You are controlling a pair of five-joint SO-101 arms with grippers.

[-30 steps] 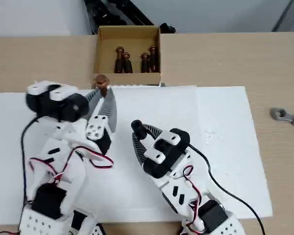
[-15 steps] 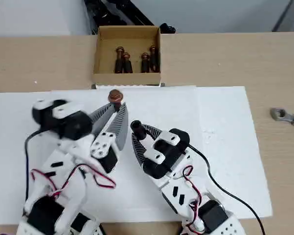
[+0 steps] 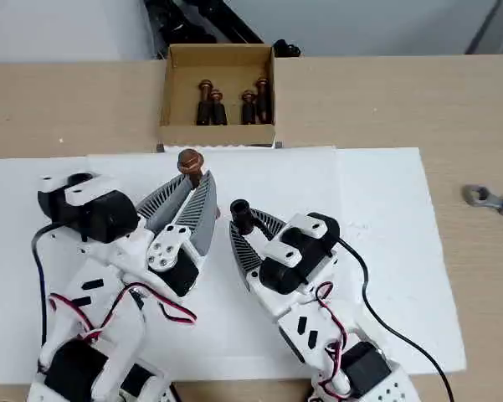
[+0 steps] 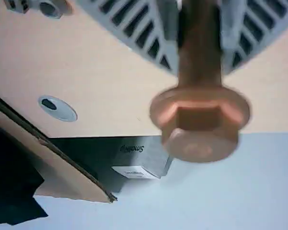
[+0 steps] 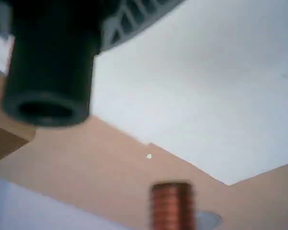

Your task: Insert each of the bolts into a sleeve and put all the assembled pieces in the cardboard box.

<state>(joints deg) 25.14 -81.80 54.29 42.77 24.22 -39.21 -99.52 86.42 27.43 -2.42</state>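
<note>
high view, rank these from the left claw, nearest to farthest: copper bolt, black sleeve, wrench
1. copper bolt, gripped in the left claw itself, head pointing toward the box.
2. black sleeve, just to its right, held in the right claw.
3. wrench, far off on the bare table at the right edge.

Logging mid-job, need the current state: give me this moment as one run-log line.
left claw: shut on bolt | right claw: shut on sleeve | cardboard box: four pieces inside | bolt and sleeve: apart, not yet joined
</note>
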